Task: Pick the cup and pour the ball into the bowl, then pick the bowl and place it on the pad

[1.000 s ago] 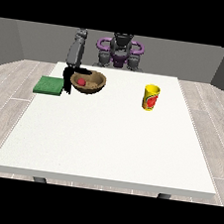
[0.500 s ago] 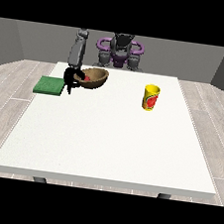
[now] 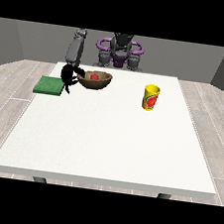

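A brown bowl (image 3: 97, 80) with a red ball (image 3: 94, 77) inside hangs just above the table at the back left. The black hand at the view's left (image 3: 69, 75) is shut on the bowl's left rim. A green pad (image 3: 49, 85) lies flat at the table's left edge, just left of and below that hand. A yellow cup (image 3: 151, 97) with a red mark stands upright at the back right, apart from everything. The other hand does not show over the table.
The white table (image 3: 111, 134) stretches wide toward the camera. The robot's torso (image 3: 120, 50) sits behind the far edge. Wooden floor surrounds the table.
The bowl has been lifted off the table and carried slightly up and back, tilting a little, with the hand at the view's left still holding its rim. The cup has not moved.
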Controlling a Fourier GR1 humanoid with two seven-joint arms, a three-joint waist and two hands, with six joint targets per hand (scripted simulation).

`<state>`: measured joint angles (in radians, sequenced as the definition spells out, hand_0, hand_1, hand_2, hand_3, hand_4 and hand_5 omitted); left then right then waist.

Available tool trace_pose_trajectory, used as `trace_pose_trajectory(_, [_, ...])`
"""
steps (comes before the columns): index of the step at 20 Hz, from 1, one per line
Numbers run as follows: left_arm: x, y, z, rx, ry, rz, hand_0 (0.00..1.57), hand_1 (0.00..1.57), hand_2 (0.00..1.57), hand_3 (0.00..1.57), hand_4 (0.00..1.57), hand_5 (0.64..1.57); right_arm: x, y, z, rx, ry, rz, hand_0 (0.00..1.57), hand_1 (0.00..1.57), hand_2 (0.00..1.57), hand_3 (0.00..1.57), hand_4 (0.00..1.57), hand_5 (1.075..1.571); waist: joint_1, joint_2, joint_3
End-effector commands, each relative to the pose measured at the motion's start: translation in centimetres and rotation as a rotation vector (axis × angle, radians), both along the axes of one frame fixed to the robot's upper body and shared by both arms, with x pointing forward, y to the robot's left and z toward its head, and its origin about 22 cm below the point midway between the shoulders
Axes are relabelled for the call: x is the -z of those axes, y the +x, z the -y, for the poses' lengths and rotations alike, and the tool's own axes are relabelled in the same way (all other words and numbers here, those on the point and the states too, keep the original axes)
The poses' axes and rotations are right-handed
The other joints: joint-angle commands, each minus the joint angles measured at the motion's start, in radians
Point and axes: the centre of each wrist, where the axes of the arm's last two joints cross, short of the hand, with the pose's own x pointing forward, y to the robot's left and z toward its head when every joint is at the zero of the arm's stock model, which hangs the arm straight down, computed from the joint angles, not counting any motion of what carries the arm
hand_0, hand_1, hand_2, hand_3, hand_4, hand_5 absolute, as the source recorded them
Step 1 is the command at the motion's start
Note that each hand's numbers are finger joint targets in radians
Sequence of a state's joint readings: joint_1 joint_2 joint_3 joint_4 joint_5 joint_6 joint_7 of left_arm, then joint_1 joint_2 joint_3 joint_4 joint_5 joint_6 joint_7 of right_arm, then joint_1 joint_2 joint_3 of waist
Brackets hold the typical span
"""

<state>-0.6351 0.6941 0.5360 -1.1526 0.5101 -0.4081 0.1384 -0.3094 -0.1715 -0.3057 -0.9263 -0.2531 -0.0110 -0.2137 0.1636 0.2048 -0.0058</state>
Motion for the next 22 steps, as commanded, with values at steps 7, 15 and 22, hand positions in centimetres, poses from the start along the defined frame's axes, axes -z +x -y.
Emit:
trace_pose_trajectory(7, [2.2, -1.4, -4.0, -0.117, -0.025, -0.102, 0.0, 0.0, 0.0, 0.0, 0.71, 1.566, -10.1, 3.9, 6.5, 0.011, -0.182, -0.201, 1.57, 1.57, 1.57, 1.57, 0.97, 1.563, -0.114, -0.08, 0.005])
trace_pose_trajectory(15, [3.6, -2.3, -4.8, -0.143, 0.009, 0.0, 0.0, 0.0, 0.0, 0.0, 0.7, 1.56, -12.8, 3.8, 11.1, 0.012, -0.303, -0.115, 1.57, 1.57, 1.57, 1.57, 0.98, 1.571, -0.111, 0.026, 0.0058])
trace_pose_trajectory(22, [-1.2, -2.0, -3.2, -0.142, 0.052, 0.193, 0.0, 0.0, 0.0, 0.0, 0.67, 1.556, -14.7, 4.7, 14.1, 0.092, -0.24, 0.071, 1.57, 1.57, 1.57, 0.34, 1.0, 1.569, -0.072, 0.227, 0.0083])
